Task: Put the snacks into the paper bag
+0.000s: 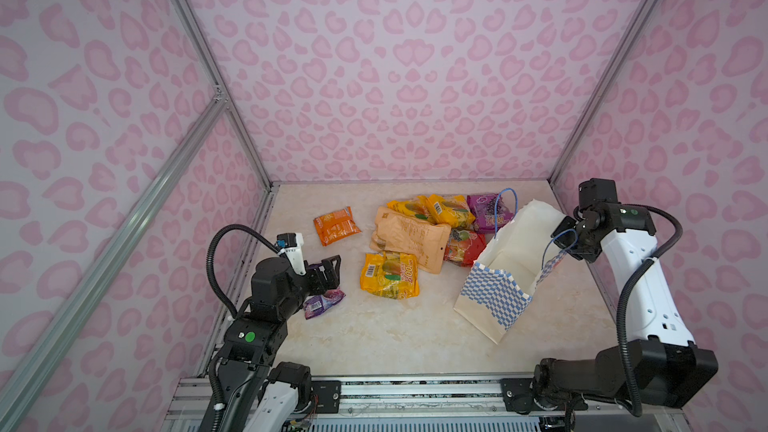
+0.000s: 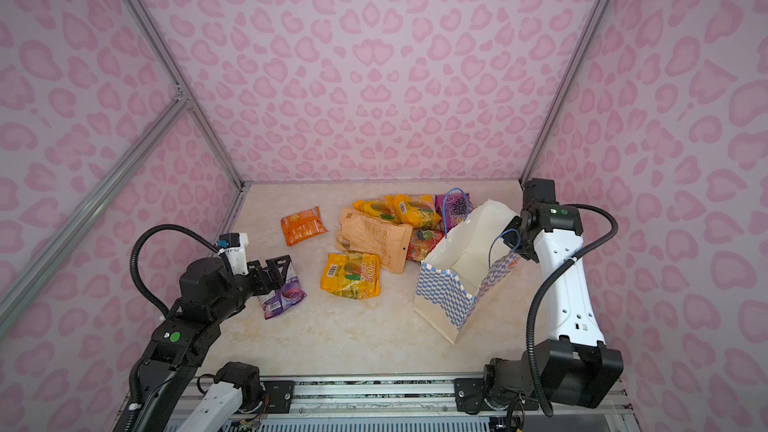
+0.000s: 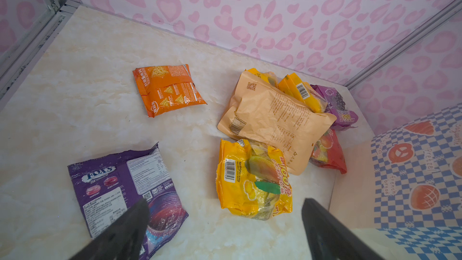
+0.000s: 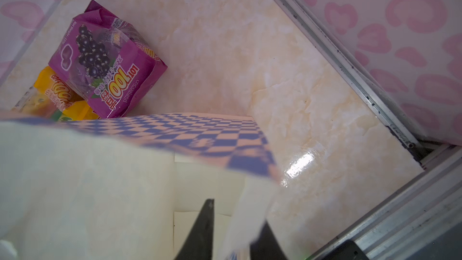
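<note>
Above purple plastic snack packet [image 3: 120, 183], L gripper [image 3: 225, 203] gapes wide — R gripper [image 4: 237, 211] jaws apart, astride blue-checkered paper bag [image 4: 195, 133] wall.

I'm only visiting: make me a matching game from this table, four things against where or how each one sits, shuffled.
1 red packet
2 tan packet
3 Fox's packet
4 bag

a stands open
b beside the left gripper, touching no other packet
c partly hidden under a bigger packet
d lies on top of other packets

Pairs: 1c, 2d, 3b, 4a
</note>
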Controlling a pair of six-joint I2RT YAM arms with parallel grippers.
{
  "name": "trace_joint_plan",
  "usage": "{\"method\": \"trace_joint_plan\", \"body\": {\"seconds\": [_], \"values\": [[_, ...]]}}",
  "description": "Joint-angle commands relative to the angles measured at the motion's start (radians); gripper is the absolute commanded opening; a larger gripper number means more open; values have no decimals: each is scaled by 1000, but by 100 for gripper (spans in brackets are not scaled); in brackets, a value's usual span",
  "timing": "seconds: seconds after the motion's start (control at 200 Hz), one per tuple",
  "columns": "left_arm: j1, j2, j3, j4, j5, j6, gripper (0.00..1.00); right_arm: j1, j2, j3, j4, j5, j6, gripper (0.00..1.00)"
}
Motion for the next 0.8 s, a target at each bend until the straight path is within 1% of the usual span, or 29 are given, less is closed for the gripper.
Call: {"method": "trace_joint_plan", "body": {"seconds": [0.0, 0.01, 0.02, 0.05, 0.07, 0.08, 0.09, 0.095, 0.11, 0.115, 0.145, 0.16, 0.3, 0.365, 0.425, 0.48, 0.565, 0.68, 0.74, 0.795], "values": [[-2, -3, -6, 14, -8, 12, 98, -15, -8, 40, 2, -17, -60, 49], [-1, -3, -7, 14, -9, 12, 98, -15, -11, 41, 3, -17, -60, 50], [-1, -3, -6, 15, -9, 12, 98, -16, -17, 46, 6, -19, -61, 54], [-1, -3, -8, 15, -11, 12, 98, -19, -27, 54, 10, -18, -65, 57], [-2, -3, -8, 16, -11, 12, 97, -21, -41, 67, 14, -13, -64, 62], [-1, -3, -8, 16, -11, 12, 97, -21, -45, 70, 15, -10, -63, 63], [-1, -3, -8, 15, -10, 12, 98, -21, -49, 74, 17, -7, -57, 67], [-1, -3, -8, 16, -9, 12, 98, -22, -54, 81, 16, -5, -51, 72], [-2, -2, -7, 15, -10, 12, 98, -27, -59, 96, 9, 1, -38, 81], [-2, -2, -7, 16, -10, 12, 98, -27, -59, 96, 9, 1, -38, 81], [-1, -2, -7, 16, -10, 12, 98, -40, -64, 136, -21, 16, -7, 95], [0, -2, -7, 17, -10, 12, 98, -44, -64, 157, -34, 17, -1, 98], [-1, -3, -6, 17, -5, 10, 98, -47, -39, 337, -147, -5, -25, 98], [-1, -7, -8, 19, -2, 10, 98, -50, -41, 382, -186, -15, -24, 98], [-1, -10, -8, 21, 0, 9, 98, -64, -63, 374, -188, -42, -8, 98], [-1, -15, -8, 22, 1, 9, 98, -63, -88, 358, -203, -24, 37, 98], [-2, -24, -9, 22, 0, 9, 97, -67, -103, 339, -212, -52, 79, 98], [-9, -35, -12, 23, 0, 9, 98, -65, -147, 345, -249, -55, 136, 95], [-11, -42, -11, 25, -3, 8, 98, -42, -175, 355, -299, -49, 168, 94], [-10, -48, -11, 25, -3, 9, 98, 19, -207, 349, -341, -12, 205, 94]]}}
